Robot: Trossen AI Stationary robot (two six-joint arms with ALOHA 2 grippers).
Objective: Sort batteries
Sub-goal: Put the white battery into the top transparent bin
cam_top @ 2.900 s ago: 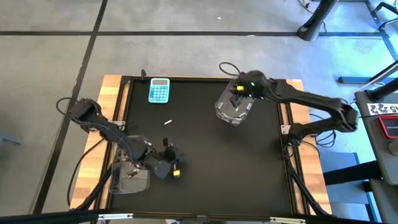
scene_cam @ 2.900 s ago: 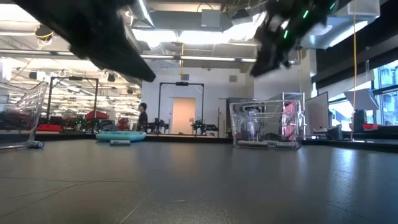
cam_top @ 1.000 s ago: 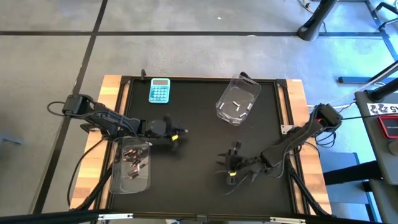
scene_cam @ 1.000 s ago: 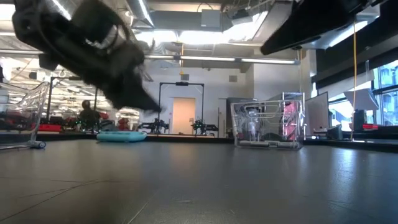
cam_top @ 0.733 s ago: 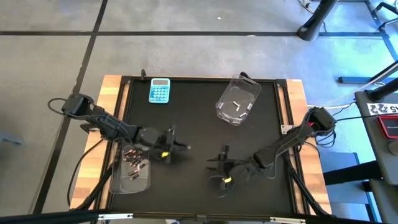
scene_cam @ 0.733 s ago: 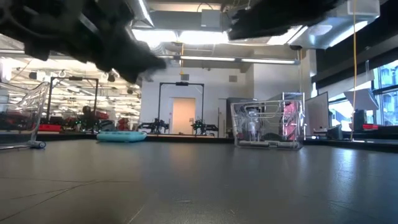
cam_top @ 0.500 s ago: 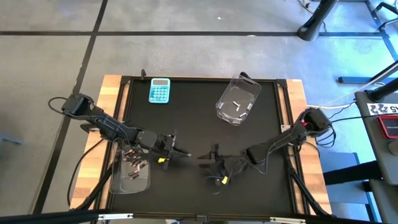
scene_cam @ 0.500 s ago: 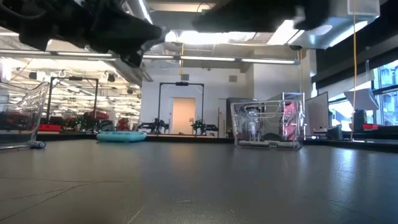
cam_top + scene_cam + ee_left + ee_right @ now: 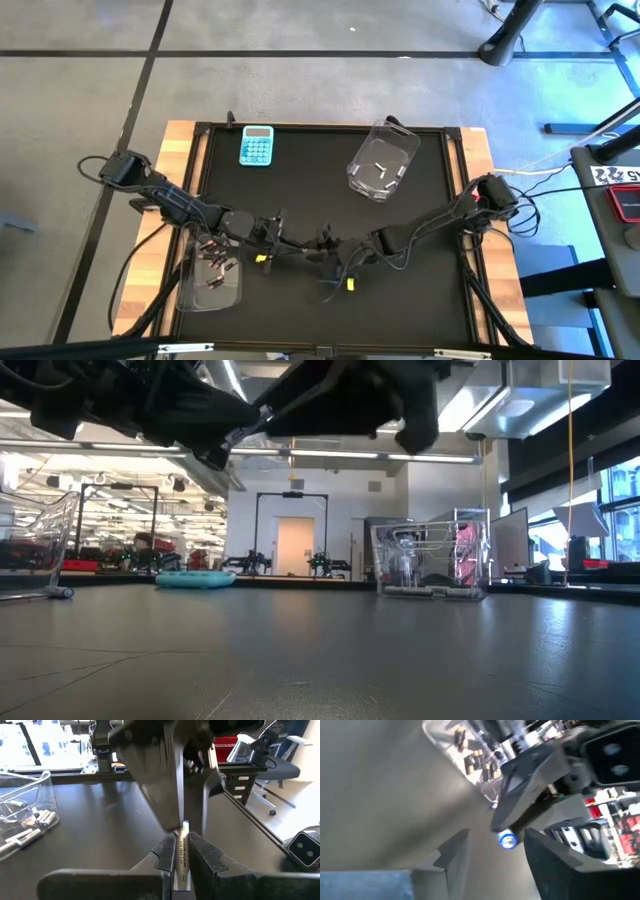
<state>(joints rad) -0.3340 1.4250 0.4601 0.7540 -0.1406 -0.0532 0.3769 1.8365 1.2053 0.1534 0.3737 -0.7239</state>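
My left gripper (image 9: 285, 243) hovers over the table's near middle, shut on a silvery-white battery (image 9: 183, 855). My right gripper (image 9: 318, 252) faces it from the right, open. Its two fingers (image 9: 457, 852) stand on either side of the battery's free end (image 9: 508, 840); whether they touch it I cannot tell. Several dark batteries with red lie in the clear bin at the near left (image 9: 212, 268). A few silvery-white batteries lie in the clear bin at the far right (image 9: 382, 165). My left gripper pinches the battery's sides (image 9: 182, 862) between its two fingers. The fingers come nearly level from the table's left and lie along the battery. Its free end (image 9: 184, 825) sticks out past the fingertips toward the table's right. The battery is lifted clear of the table.
A light-blue calculator (image 9: 256, 145) lies at the far left of the black mat. The right arm's cable loops out between its gripper and the table's near edge. Wooden strips border the mat on both sides.
My right gripper has travelled toward the table's left, rolling as it went, until its fingers reached the battery's tip. My left gripper has swung a little toward the near edge with the battery, turned, and then kept still.
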